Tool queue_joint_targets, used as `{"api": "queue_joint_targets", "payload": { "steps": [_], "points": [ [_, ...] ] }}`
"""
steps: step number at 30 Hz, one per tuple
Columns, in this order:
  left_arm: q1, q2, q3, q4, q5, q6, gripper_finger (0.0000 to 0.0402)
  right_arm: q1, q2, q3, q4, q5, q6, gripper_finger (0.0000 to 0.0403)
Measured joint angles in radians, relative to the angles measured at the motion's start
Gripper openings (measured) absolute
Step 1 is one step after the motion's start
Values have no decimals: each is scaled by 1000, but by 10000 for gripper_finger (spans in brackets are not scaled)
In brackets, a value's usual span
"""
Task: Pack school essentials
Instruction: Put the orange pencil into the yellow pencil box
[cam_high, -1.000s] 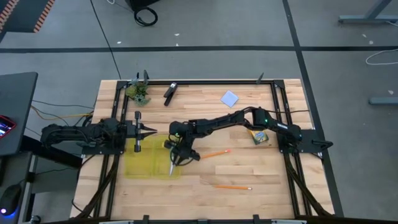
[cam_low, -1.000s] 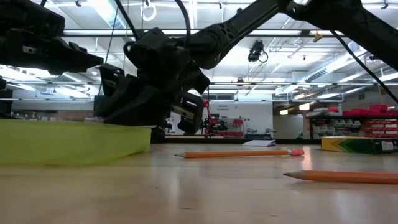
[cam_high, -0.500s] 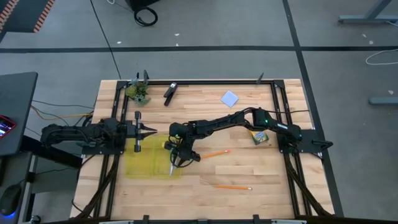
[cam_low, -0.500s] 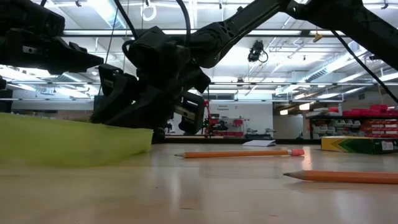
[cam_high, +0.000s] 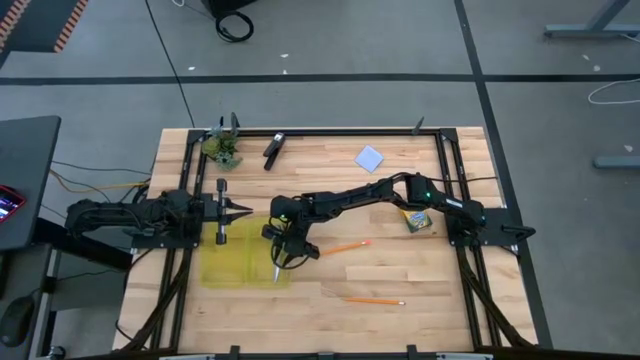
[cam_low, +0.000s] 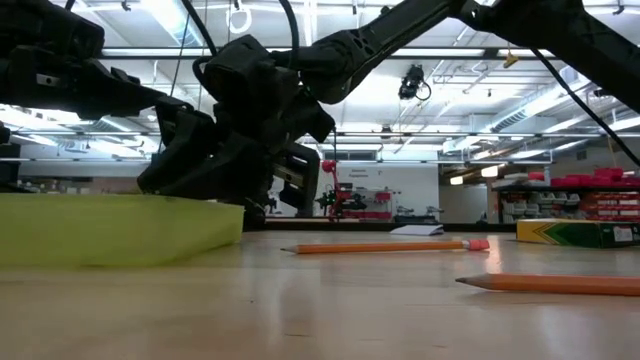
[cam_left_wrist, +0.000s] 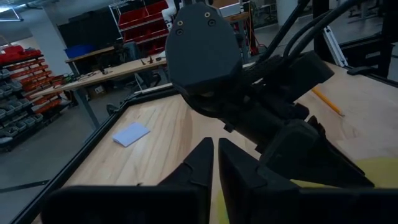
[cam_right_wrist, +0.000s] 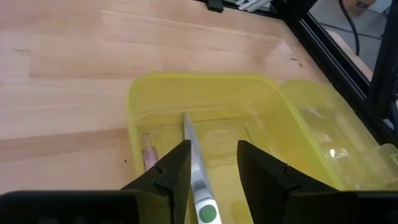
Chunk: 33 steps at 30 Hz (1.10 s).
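Over the yellow case on the tabletop, the right tool hangs with its fingers parted; the scissors lie between them, blades inside the case, with no visible grip. The left tool, fingers nearly together, holds nothing beside the case. Two orange pencils lie beyond the right tool; the notepad and crayon box lie well apart.

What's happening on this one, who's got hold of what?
The right gripper hangs over the yellow case with its fingers apart, and the green-handled scissors lie between them, blades pointing into the case. Whether the scissors have been let go is unclear. The left gripper is shut and holds nothing, parked beside the case. Two orange pencils, the crayon box and the pale blue notepad are on the table, unpacked.
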Motion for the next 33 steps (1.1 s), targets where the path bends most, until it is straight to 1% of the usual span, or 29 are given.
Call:
{"api": "queue_joint_targets", "payload": {
  "steps": [2, 7, 12, 14, 18, 24, 29, 33],
  "points": [
    [0, 0, 0, 0, 0, 0, 37, 0, 0, 1, 4, 4, 10, 136],
    [0, 0, 0, 0, 0, 0, 37, 0, 1, 37, 1, 69, 70, 136],
    [0, 0, 0, 0, 0, 0, 29, 0, 1, 63, 1, 79, 109, 136],
    [0, 0, 0, 0, 0, 0, 28, 0, 1, 69, -8, 118, 138, 135],
    [0, 0, 0, 0, 0, 0, 34, 5, 1, 107, -69, 206, 213, 135],
    [0, 0, 0, 0, 0, 0, 40, 19, 1, 183, -200, 274, 331, 135],
    [0, 0, 0, 0, 0, 0, 35, 36, 0, 247, -304, 365, 365, 135],
    [0, 0, 0, 0, 0, 0, 30, 36, -3, 264, -345, 415, 409, 132]
  ]
}}
